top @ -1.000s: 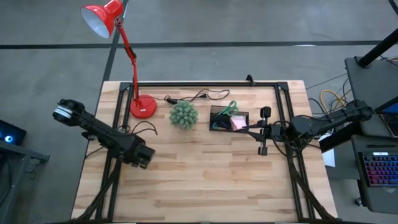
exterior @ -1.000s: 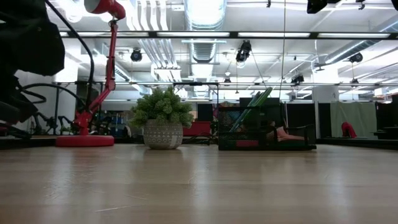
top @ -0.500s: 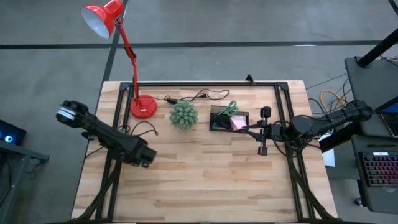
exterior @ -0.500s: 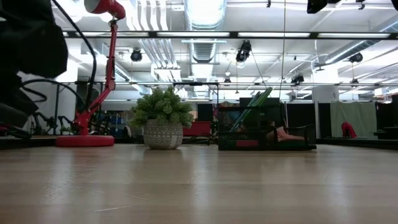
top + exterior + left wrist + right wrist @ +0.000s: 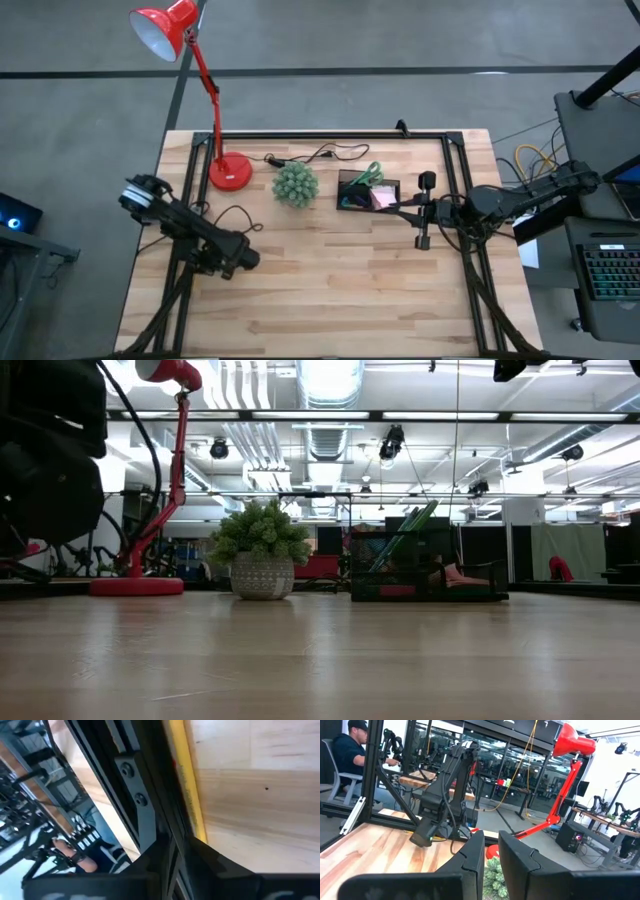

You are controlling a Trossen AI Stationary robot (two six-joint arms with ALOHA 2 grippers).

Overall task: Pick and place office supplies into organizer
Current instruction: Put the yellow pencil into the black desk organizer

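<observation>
The left gripper [image 5: 243, 262] hangs over the left part of the pale wooden table [image 5: 330, 290], tip hidden under its own dark bulk; in the left wrist view the fingers lie close together beside a thin yellow pencil [image 5: 186, 780]. The small black stepped organizer [image 5: 368, 192] stands mid-table, holding green-handled scissors [image 5: 368, 175] and a pink sticky-note pad [image 5: 383, 199]. Just right of it, the right gripper [image 5: 490, 851] is narrowly parted and empty.
</observation>
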